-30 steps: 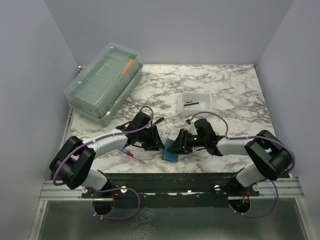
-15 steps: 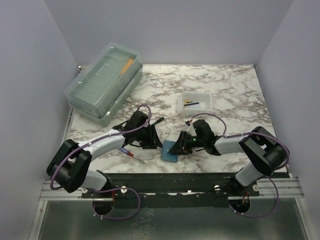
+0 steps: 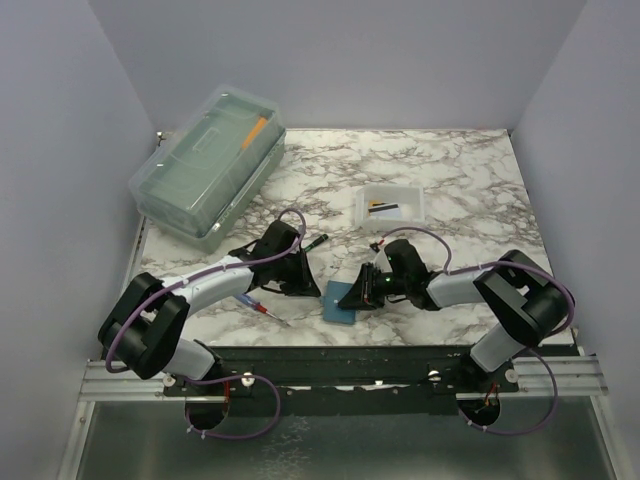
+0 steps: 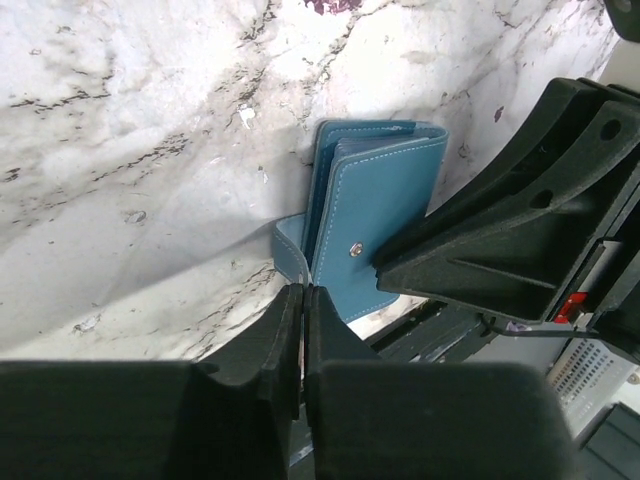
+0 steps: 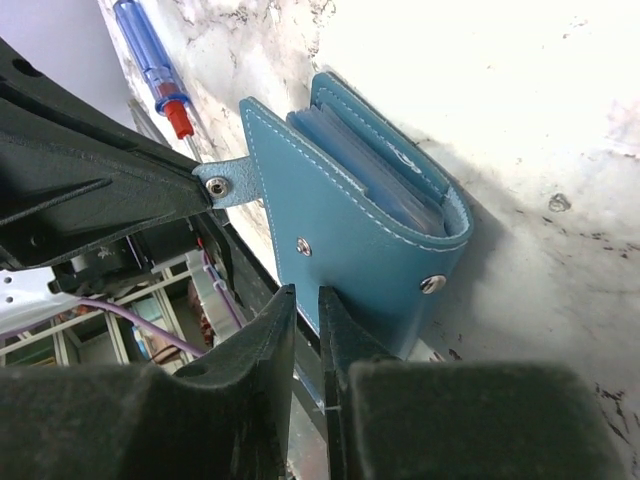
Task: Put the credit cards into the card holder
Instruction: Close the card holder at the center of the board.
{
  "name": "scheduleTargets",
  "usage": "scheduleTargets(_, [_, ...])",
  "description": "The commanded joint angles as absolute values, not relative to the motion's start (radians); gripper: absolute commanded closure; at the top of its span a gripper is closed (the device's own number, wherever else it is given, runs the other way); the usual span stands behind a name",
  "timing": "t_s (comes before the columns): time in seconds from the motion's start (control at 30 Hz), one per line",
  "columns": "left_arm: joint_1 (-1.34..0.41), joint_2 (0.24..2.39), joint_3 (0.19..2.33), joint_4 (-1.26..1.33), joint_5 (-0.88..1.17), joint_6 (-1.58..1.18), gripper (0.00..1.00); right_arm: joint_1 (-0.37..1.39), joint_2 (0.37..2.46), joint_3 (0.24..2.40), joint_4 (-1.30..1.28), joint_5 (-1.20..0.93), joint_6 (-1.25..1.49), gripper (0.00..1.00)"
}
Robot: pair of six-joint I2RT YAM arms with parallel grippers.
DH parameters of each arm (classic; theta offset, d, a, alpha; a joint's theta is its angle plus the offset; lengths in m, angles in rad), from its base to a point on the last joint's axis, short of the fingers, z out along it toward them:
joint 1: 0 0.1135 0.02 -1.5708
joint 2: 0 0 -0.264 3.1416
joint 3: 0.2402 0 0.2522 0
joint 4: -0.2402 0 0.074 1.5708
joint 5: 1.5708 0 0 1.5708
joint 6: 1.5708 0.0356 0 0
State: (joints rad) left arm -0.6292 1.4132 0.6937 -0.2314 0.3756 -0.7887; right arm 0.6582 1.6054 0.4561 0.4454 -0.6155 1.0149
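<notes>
The teal card holder [image 3: 343, 299] lies folded near the table's front edge, between my two grippers. It is also in the left wrist view [image 4: 375, 215] and the right wrist view [image 5: 340, 230]. My left gripper [image 3: 318, 287] [image 4: 303, 292] is shut on its snap tab [image 5: 218, 185]. My right gripper [image 3: 362, 290] [image 5: 303, 292] sits at the cover's lower edge, its jaws a thin slit apart. Whether they pinch the cover I cannot tell. The credit cards [image 3: 385, 207], yellow and dark, lie in the small white tray [image 3: 412, 195] further back.
A big clear lidded box [image 3: 207, 165] stands at the back left. A red and blue screwdriver [image 3: 258, 308] [image 5: 155, 65] lies under the left arm near the front edge. The table's front rail [image 3: 340, 355] runs just below the card holder.
Both grippers' jaws have come closer together. The card holder has shifted slightly between them and now lies flatter; the left gripper has taken hold of its tab.
</notes>
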Motion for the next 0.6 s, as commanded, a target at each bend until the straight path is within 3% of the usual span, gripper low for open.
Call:
scheduleTargets(0.0, [-0.627,1.405,0.722,-0.241,0.366,-0.763,1.0,0.661,1.637,0.475,0.443,-0.602,0.993,0.83])
scheduleTargets(0.57, [-0.664,1.523,0.782,-0.224,0.54,-0.661,1.0,0.66,1.681,0.511,0.387,-0.557,1.0,0.96])
